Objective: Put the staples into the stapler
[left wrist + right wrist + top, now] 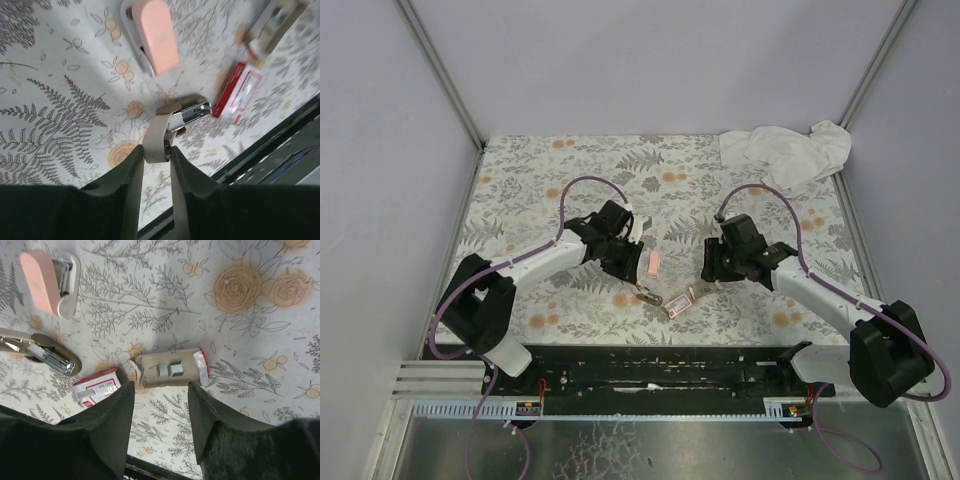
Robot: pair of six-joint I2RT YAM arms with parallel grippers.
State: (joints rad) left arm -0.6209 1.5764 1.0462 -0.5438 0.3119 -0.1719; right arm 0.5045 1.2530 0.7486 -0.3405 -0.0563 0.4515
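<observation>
On the floral desk (520, 180), a white cloth (785, 152) lay bunched in the far right corner, well apart from the work. Near the middle of the near edge, the left gripper (156, 150) was clamped on the raised cover of the beige stapler (192, 111), leaving its magazine exposed. A pink stapler (157, 35) lay just beyond. The right gripper (160, 390), fingers apart, hovered over the tan tray (150, 371), which lay beside the box sleeve (97, 389). Two short strips of staples (176, 370) sat inside. The right fingers would best pinch one strip gently across its long sides, while the left held the magazine open.
</observation>
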